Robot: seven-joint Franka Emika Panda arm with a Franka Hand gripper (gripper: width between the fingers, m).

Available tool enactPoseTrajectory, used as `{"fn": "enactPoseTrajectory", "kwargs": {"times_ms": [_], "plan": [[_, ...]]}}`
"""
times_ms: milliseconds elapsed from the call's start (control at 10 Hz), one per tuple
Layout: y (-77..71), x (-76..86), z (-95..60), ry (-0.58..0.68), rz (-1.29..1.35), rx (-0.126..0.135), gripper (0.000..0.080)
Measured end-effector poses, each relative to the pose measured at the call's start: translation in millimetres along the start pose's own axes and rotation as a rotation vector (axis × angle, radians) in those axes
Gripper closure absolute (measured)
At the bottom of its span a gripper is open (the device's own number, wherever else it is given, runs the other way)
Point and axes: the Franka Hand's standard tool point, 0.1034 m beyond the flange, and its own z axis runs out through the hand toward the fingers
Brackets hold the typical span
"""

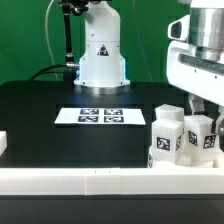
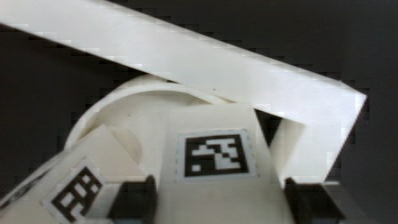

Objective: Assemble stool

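Note:
White blocky stool legs with black-and-white tags stand together at the exterior view's right, against the front rail. My gripper (image 1: 207,118) has come down over the rightmost leg (image 1: 203,136). In the wrist view my gripper (image 2: 222,200) has its two dark fingers (image 2: 139,200) tight against both sides of that leg (image 2: 217,155), with no gap showing. A rounded white edge (image 2: 134,110) lies behind the leg; I cannot tell whether it is the seat. The seat is not clearly in view.
The marker board (image 1: 100,115) lies mid-table in front of the robot base (image 1: 102,55). A long white rail (image 1: 100,180) runs along the front; its corner (image 2: 214,60) passes close behind the leg. A small white piece (image 1: 2,143) sits at the left edge.

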Motion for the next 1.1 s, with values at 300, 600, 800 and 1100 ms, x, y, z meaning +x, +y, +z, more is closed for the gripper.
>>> {"fn": "enactPoseTrajectory", "kwargs": {"times_ms": [300, 600, 800, 1100], "plan": [[-0.6, 0.0, 0.2, -0.011, 0.212, 0.003, 0.0458], [-1.2, -0.3, 1.5, -0.043, 0.556, 0.029, 0.0458], [-0.7, -1.0, 3.0, -0.080, 0.651, 0.068, 0.0458], [0.2, -2.6, 4.2, -0.100, 0.738, 0.121, 0.0458]]}}
